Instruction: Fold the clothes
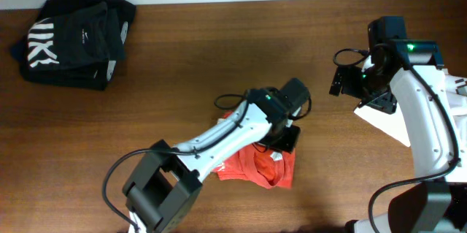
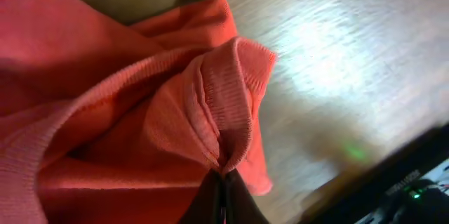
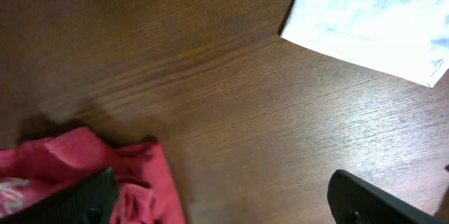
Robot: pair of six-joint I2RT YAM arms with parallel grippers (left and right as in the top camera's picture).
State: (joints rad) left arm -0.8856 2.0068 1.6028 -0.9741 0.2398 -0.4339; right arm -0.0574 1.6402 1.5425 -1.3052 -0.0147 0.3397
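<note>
My left tool [image 2: 224,199] pinches the red-orange T-shirt [image 2: 126,119].
Ribbed edge [image 2: 231,97] bunched just ahead of its tips; right tool [image 3: 228,199] hangs spread above the surface [image 3: 210,76], white shirt [image 3: 372,20] beyond.

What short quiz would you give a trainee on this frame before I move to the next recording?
1. True or false: the left gripper is shut on the red-orange T-shirt.
2. In the overhead view, the black garments lie: A) top left; B) touching the T-shirt; C) bottom right.
3. Fill in: the right gripper is ___, holding nothing.
Key: 1 true; 2 A; 3 open.
</note>
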